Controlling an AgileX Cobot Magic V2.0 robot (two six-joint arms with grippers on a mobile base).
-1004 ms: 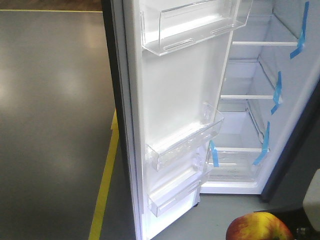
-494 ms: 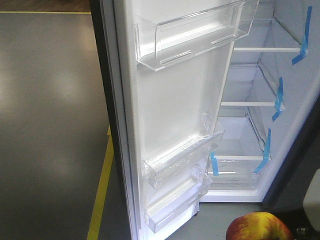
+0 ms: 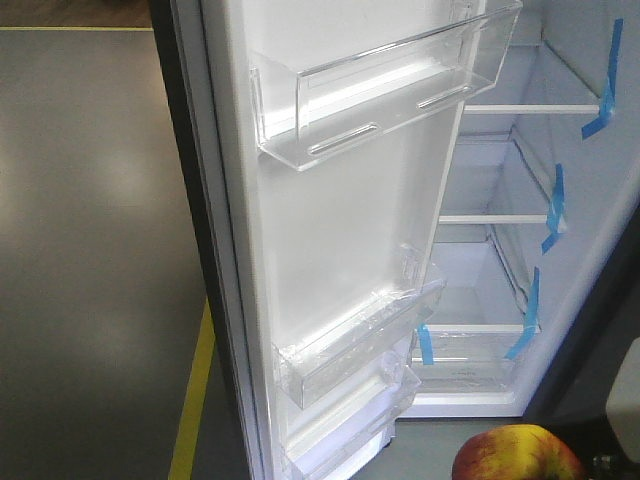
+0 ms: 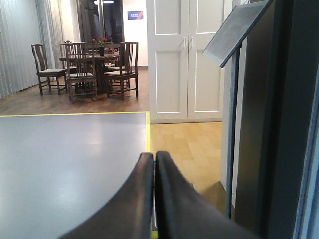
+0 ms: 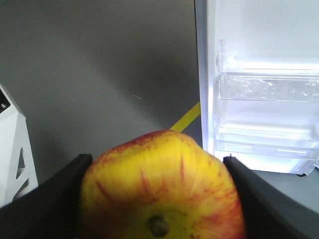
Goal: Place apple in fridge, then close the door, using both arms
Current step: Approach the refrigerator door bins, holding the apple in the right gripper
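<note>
One apple [image 5: 162,189] is clamped between the two fingers of the right claw [image 5: 157,169], stem end toward the wrist camera. It is outside the fridge [image 3: 590,200], in front of it and lower than its three visible shelves, so the way in looks forward and up. The fridge's single door [image 3: 340,230] stands wide open. The left claw [image 4: 153,167], pressed together and empty, hangs on the fridge's door side.

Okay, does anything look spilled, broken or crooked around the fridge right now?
Nothing stands out. The door is open, its clear bins look intact, the shelves show no spill, and the apple looks sound in the right gripper.
</note>
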